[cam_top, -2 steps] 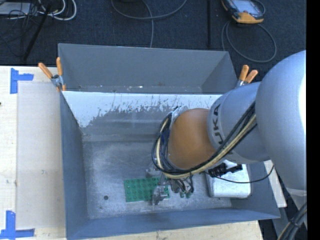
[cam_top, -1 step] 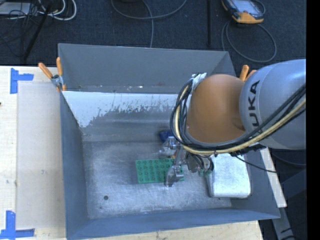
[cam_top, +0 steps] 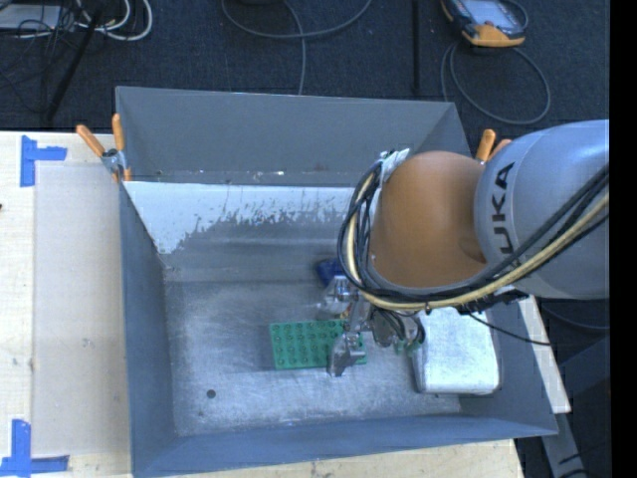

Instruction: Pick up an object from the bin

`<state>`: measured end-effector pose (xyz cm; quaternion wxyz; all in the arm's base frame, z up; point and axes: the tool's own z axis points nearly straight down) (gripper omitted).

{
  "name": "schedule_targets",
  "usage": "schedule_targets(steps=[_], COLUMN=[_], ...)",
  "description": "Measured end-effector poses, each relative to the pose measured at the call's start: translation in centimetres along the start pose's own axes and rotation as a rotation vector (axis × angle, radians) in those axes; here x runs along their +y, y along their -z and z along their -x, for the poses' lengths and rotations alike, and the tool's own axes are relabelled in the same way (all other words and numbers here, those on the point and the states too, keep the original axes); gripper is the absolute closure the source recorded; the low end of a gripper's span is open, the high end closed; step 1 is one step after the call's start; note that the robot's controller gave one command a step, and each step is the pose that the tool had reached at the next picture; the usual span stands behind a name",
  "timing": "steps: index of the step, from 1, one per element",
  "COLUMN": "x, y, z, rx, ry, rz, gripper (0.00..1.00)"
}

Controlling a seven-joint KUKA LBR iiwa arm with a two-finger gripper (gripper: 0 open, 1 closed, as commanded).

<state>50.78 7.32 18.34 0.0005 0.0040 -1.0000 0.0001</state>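
Note:
A flat green studded plate [cam_top: 302,346] lies on the bin floor near the middle, a little towards the front. My gripper [cam_top: 340,359] is down at the plate's right edge, and its body covers that end of the plate. A small blue thing [cam_top: 325,269] lies just behind the gripper, partly hidden under the arm's cables. A white rectangular block [cam_top: 456,362] rests to the gripper's right, against the bin's right wall.
The arm, with its orange cover and cable loops, hangs over the right half of the bin and hides the floor beneath it. Bare floor stretches to the left of the green plate and along the front wall.

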Motion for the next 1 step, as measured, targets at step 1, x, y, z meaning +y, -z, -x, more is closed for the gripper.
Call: schedule_targets(steps=[1], x=[0.15], y=[5.72], z=[0.38], rx=[-0.006], ry=[-0.003], rz=[0.001], gripper=[1.00])
